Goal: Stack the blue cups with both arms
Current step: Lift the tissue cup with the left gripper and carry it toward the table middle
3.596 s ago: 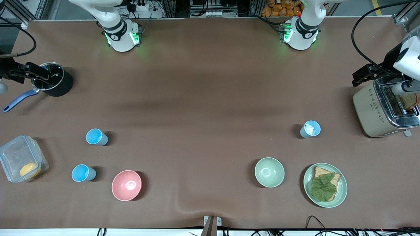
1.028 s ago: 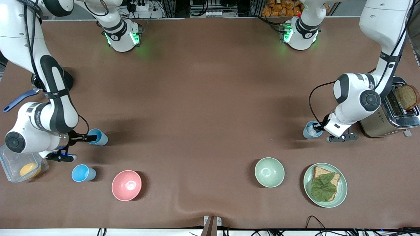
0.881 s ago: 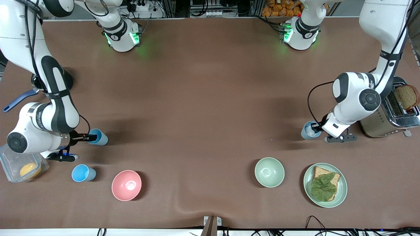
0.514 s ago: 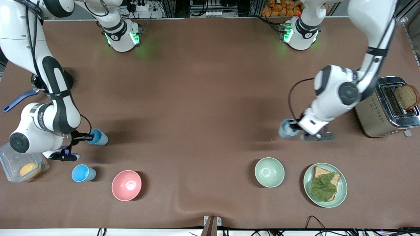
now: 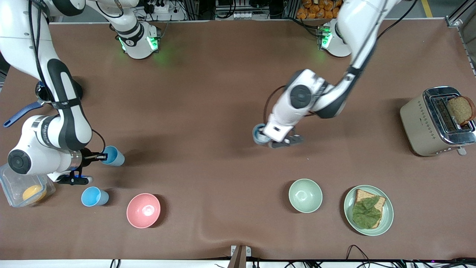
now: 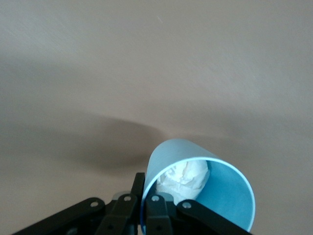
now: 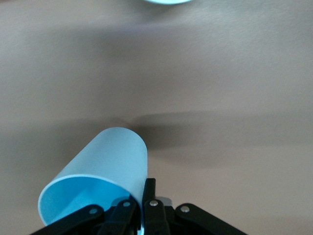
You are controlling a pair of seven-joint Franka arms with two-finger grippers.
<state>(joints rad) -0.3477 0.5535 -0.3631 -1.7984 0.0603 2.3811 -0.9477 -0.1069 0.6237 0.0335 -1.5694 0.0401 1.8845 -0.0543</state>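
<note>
My left gripper [image 5: 266,136] is shut on the rim of the paler grey-blue cup [image 5: 258,134] and holds it over the middle of the table. In the left wrist view the cup [image 6: 225,205] holds something white and crumpled, with one finger of the gripper [image 6: 146,188] inside the rim and one outside. My right gripper [image 5: 101,157] is shut on the rim of a sky-blue cup [image 5: 113,156] near the right arm's end; the right wrist view shows this cup [image 7: 107,156] in the gripper [image 7: 145,193]. A second sky-blue cup [image 5: 95,196] stands nearer the front camera.
A pink bowl [image 5: 143,210] sits beside the free sky-blue cup. A pale green bowl [image 5: 305,195] and a plate with bread and lettuce [image 5: 368,210] lie toward the left arm's end, a toaster [image 5: 427,124] farther on. A clear container [image 5: 18,182] and a pot's blue handle [image 5: 16,116] are at the right arm's end.
My left arm has carried the paler cup from beside the toaster to over the middle of the table. My right gripper has closed on the sky-blue cup and shifted it slightly.
</note>
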